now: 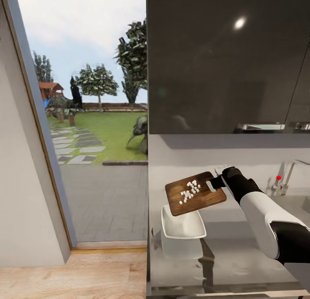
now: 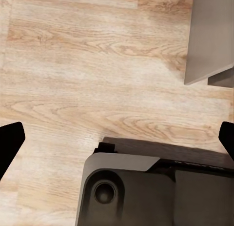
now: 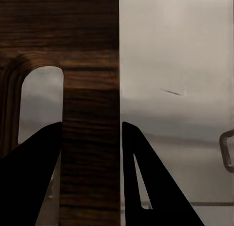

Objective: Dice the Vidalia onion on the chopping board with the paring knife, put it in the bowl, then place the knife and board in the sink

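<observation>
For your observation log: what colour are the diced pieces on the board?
White, clearest in the head view.

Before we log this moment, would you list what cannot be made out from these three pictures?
- Sink: head view, cut off by the right edge and partly behind the right arm; its inside is unseen.
- Bowl: head view, far rim hidden under the chopping board.
- Diced onion: head view, pieces too small to count.
- Right gripper: its contact with the board's handle strip hidden behind the wood.
</observation>
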